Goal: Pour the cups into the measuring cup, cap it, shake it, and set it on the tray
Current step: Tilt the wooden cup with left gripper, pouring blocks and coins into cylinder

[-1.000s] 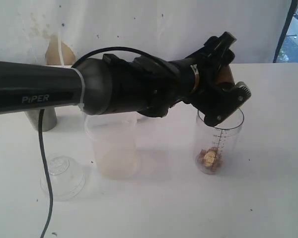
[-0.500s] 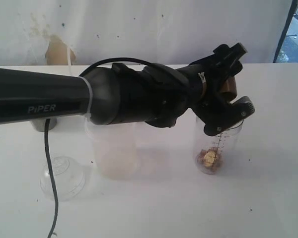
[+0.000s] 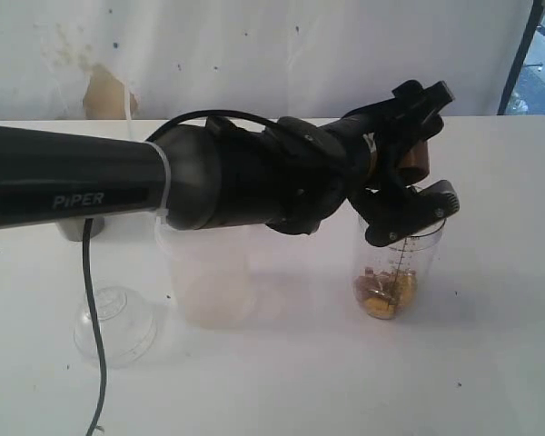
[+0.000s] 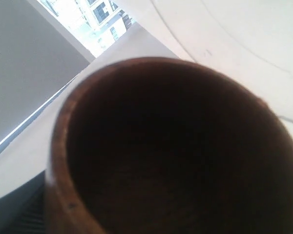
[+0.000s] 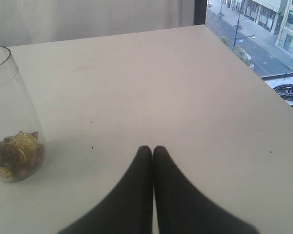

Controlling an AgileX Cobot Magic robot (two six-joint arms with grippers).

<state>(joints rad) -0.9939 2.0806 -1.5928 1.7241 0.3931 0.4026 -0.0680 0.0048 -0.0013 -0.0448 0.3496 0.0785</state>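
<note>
Two tools on this rig and only one is busy. The left tool [image 3: 430, 148] is clamped round the wooden cup [image 3: 414, 160], which lies tipped on its side right above the mouth of the measuring cup [image 3: 400, 259]. The right tool [image 5: 152, 152] is pinched closed on nothing, hanging over bare worktop [image 3: 490, 345] near the measuring cup but clear of it.

If I were finishing this pour, I'd hold the wooden cup's lip inside the measuring cup's rim and roll the wrist further so stragglers drop straight in. In the left wrist view the inside just looks dark, can't make out anything in there. The lower finger sits right at the rim, can't tell if it touches, so I'd lift off straight up. That tall thin thing looks easy to topple.

Headcount:
- one measuring cup, with a jumble of gold coins [image 3: 381, 295] and brown bits at the bottom, too jumbled to count
- one wooden cup
- one frosted tumbler [image 3: 209, 277] beside the measuring cup, on the side the arm reaches in from
- one clear dome lid [image 3: 114, 324] further out that way
- one steel tumbler [image 3: 74, 229] further still, mostly hidden behind the arm

No tray that I can pick out
</note>
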